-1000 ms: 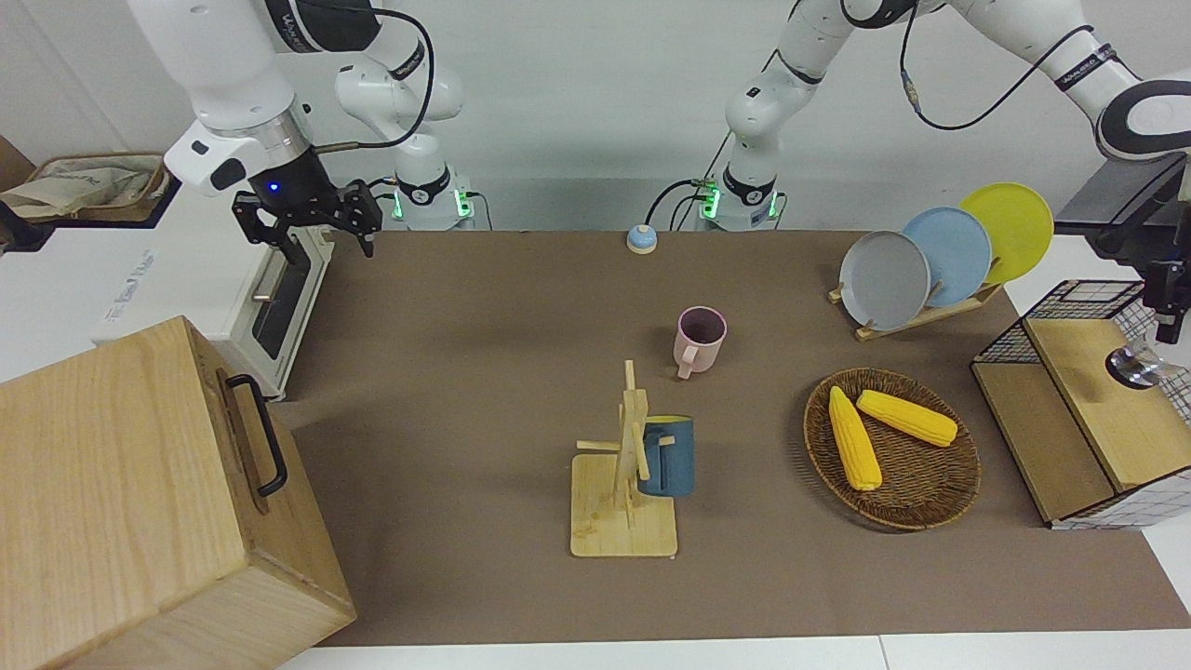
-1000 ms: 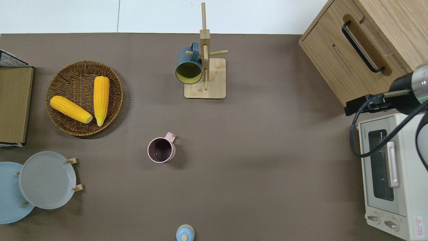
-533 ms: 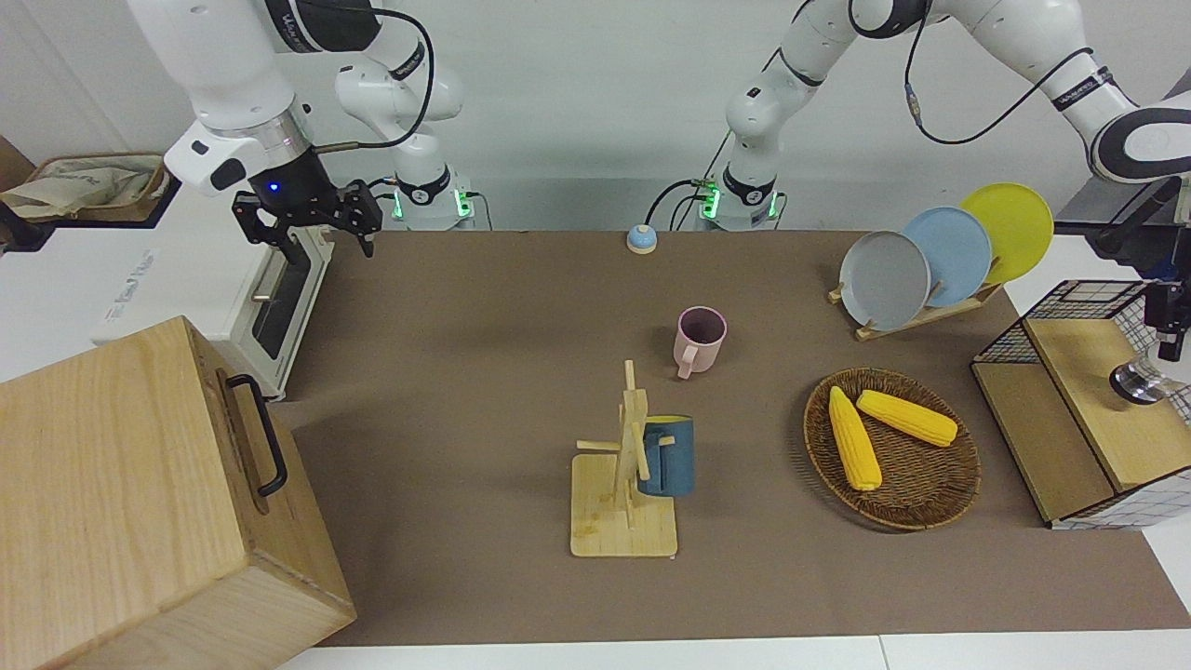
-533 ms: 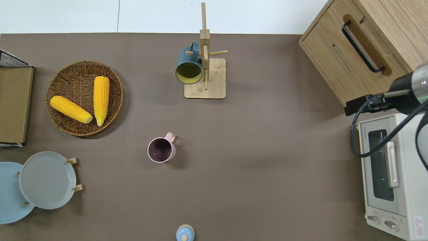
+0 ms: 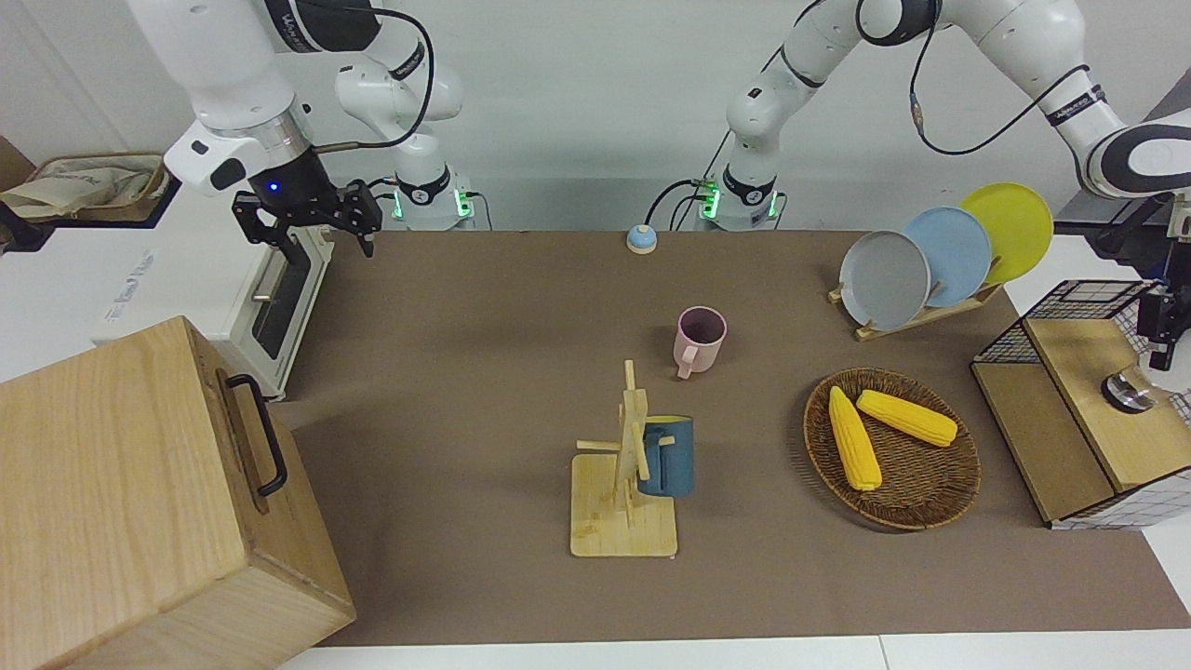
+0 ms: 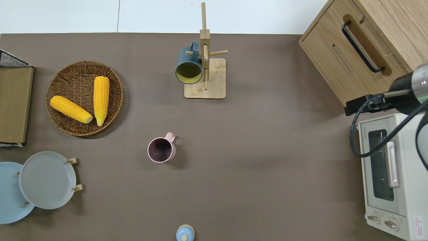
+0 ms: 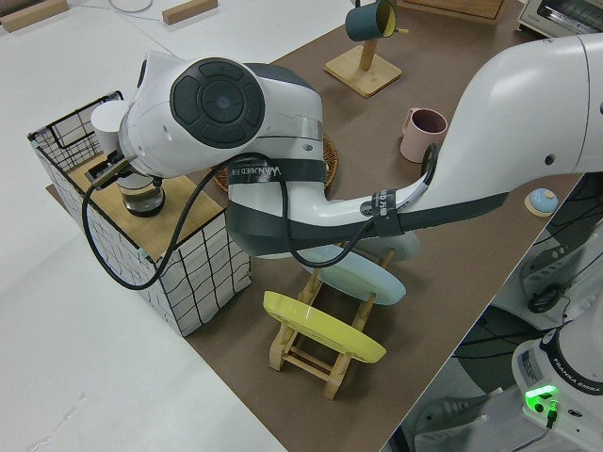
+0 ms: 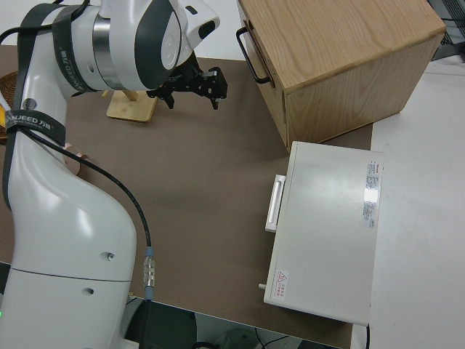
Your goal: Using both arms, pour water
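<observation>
My left gripper hangs over the wire-framed wooden shelf at the left arm's end of the table. A tall white container with a clear lower part stands on the shelf top right beside the gripper; it also shows in the left side view, where the gripper's fingers show beside it. I cannot tell whether the gripper touches the container. A pink mug stands upright mid-table. A dark blue mug hangs on a wooden mug tree. My right arm is parked, its gripper open and empty.
A wicker basket holds two corn cobs. A rack holds grey, blue and yellow plates. A wooden box with a black handle and a white toaster oven stand at the right arm's end. A small blue knob lies near the arm bases.
The container by my left gripper has shifted lower onto the shelf top and a little toward the table's middle. The left arm's forearm has lowered. The right arm has hardly moved.
</observation>
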